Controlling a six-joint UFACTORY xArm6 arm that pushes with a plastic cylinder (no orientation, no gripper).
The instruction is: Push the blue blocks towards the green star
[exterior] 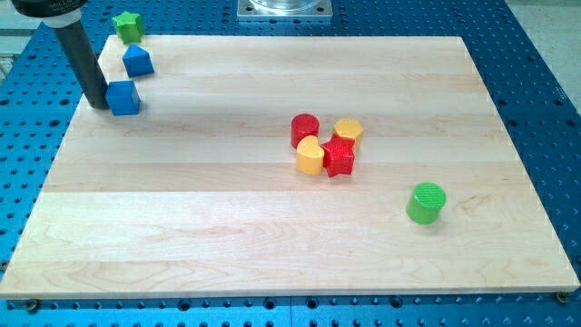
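Two blue blocks [123, 97] near green star [127, 24]; my tip [98, 104], gripperless, touches one.

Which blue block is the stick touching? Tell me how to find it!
Look at the wooden board's top-left corner, where a small green star block sits. Two blue blocks lie below it. Yours is the lower blue cube, right beside my tip, not the upper blue block.

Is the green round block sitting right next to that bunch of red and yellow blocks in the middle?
No, the green cylinder stands alone toward the view's lower right, with bare board between it and the red and yellow cluster.
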